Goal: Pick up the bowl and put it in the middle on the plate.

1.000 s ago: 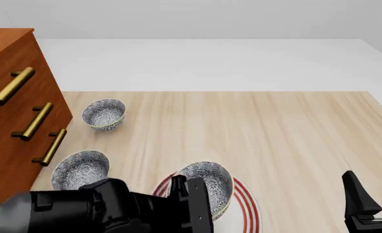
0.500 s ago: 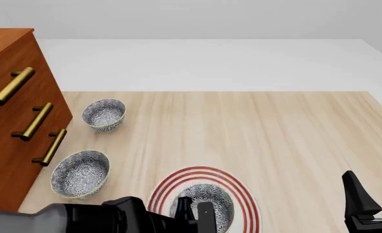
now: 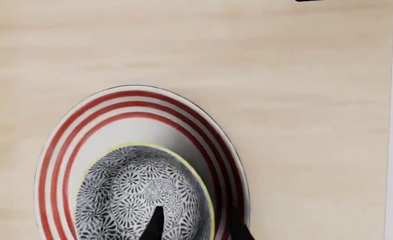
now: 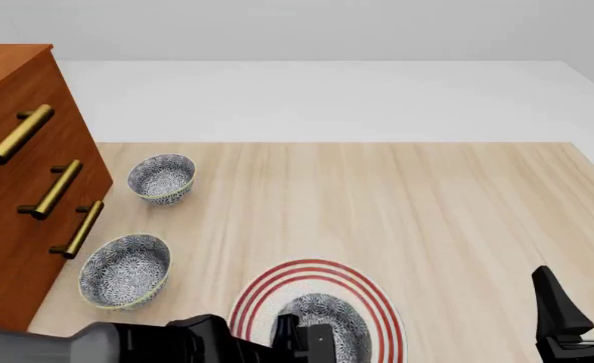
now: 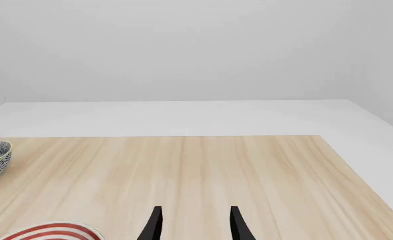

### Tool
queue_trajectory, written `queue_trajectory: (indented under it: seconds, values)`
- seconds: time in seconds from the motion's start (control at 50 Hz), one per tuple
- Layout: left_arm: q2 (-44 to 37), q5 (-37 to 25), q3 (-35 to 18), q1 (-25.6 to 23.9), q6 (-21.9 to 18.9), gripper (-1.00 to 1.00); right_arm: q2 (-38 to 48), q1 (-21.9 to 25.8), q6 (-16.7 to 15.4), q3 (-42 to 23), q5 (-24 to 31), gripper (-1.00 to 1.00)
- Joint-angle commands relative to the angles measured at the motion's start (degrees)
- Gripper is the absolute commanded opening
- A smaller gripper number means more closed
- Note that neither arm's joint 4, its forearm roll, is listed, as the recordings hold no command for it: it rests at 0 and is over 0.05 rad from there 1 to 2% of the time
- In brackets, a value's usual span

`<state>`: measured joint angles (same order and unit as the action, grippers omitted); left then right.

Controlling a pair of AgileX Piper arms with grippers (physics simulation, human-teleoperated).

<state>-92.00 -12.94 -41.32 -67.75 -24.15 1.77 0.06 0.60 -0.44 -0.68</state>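
The bowl [image 4: 324, 327] wears a dense grey-blue and white floral pattern with a thin pale yellow rim. The plate [image 4: 363, 291] is white with three red rings. The table [image 4: 428, 212] is pale wood grain.

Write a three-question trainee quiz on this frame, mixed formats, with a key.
1. True or false: the bowl sits inside the plate rim.
2. How many patterned bowls stand on the table beside the dresser, off the plate? A) one B) two C) three
3. Fill in: the left gripper has one finger inside the bowl and one ____ its wall.

Key: 1 true. 2 B: the far bowl and the near bowl. 3 outside.
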Motion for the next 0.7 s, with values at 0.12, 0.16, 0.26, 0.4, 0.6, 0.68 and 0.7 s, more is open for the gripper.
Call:
queue_trajectory:
  seconds: [0.12, 0.16, 0.26, 0.4, 0.6, 0.68, 0.7]
  values:
    - [0.22, 0.17, 0.36, 0.55, 0.06, 1.0, -0.01, 0.02, -0.01, 0.0, 0.0, 1.0]
    - [0.13, 0.14, 0.27, 0.42, 0.31, 1.0, 0.02, 0.01, 0.01, 0.0, -0.01, 1.0]
    - [0.9, -0.29, 0.07, 0.55, 0.33, 1.0, -0.01, 0.02, -0.01, 0.0, 0.0, 1.0]
    - [3.8, -1.6, 0.37, 1.51, -0.93, 1.0, 0.02, -0.01, 0.0, 0.0, -0.01, 1.0]
    - [6.91, -3.99, -0.78, 0.53, -1.46, 1.0, -0.02, -0.01, 0.0, 0.0, 0.01, 1.0]
    - [8.08, -4.02, -0.32, 1.04, -2.21, 1.0, 0.01, 0.01, 0.01, 0.0, -0.01, 1.0]
    - [8.66, -4.36, -0.3, 1.24, -2.46, 1.0, -0.03, 0.01, -0.02, 0.0, 0.01, 1.0]
